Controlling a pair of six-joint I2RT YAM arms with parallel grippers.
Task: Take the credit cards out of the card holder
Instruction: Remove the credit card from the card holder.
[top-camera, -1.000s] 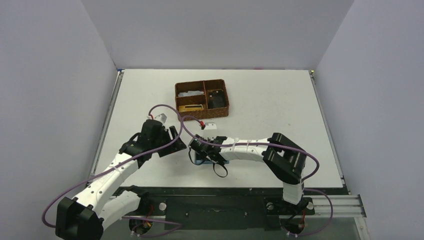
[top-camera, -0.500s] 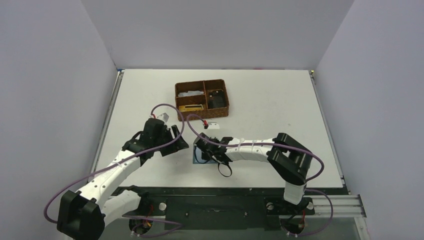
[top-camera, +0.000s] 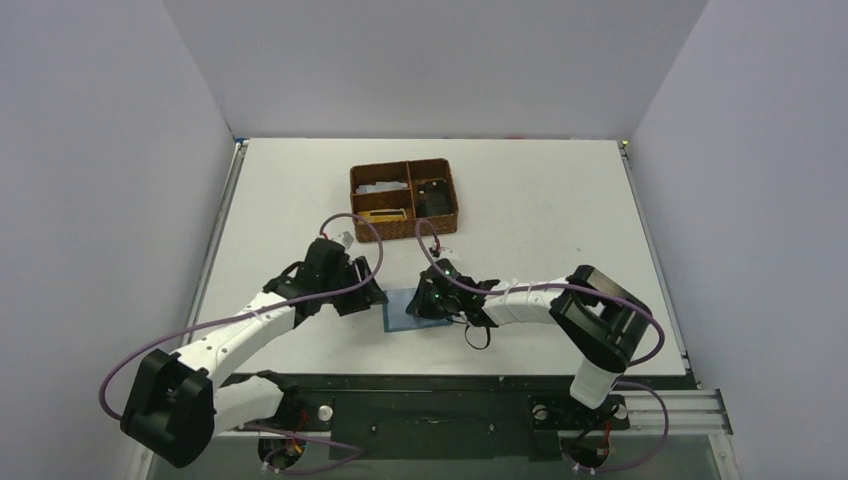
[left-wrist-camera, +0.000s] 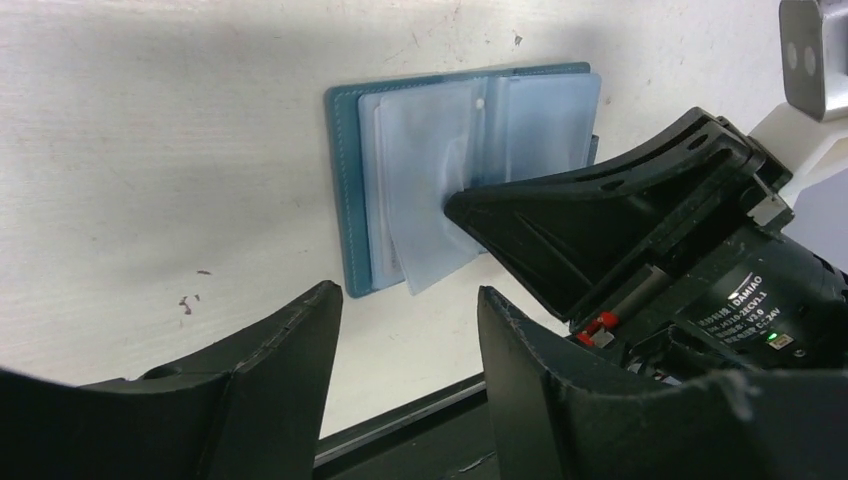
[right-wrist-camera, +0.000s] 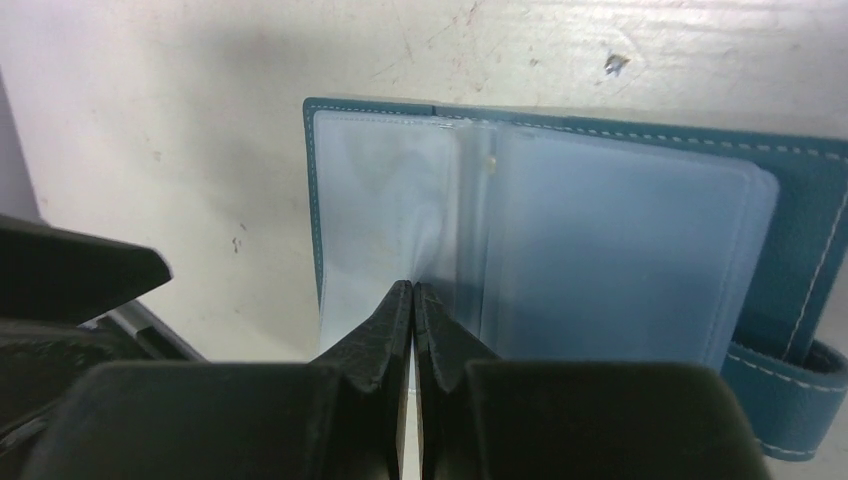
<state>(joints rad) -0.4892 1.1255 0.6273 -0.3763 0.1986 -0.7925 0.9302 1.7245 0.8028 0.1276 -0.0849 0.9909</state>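
The teal card holder (top-camera: 403, 314) (left-wrist-camera: 345, 190) (right-wrist-camera: 790, 190) lies open and flat on the white table, its snap tab at the right in the right wrist view. Its clear sleeves (left-wrist-camera: 430, 210) (right-wrist-camera: 600, 240) fan upward. My right gripper (top-camera: 432, 300) (right-wrist-camera: 413, 287) (left-wrist-camera: 455, 205) is shut on one sleeve leaf and holds it raised off the holder. My left gripper (top-camera: 368, 288) (left-wrist-camera: 408, 295) hangs open just left of the holder, with nothing between its fingers. I cannot make out the credit cards in the sleeves.
A brown woven basket (top-camera: 452, 200) with three compartments stands behind the holder; a tan-gold flat item (top-camera: 380, 215) lies in its front-left compartment. The table's black front rail (top-camera: 440, 378) runs close to the holder's near side.
The right gripper has shut on a sleeve and turned, uncovering more of the open holder. The left arm has swung right, up to the holder, its jaws slightly narrower.
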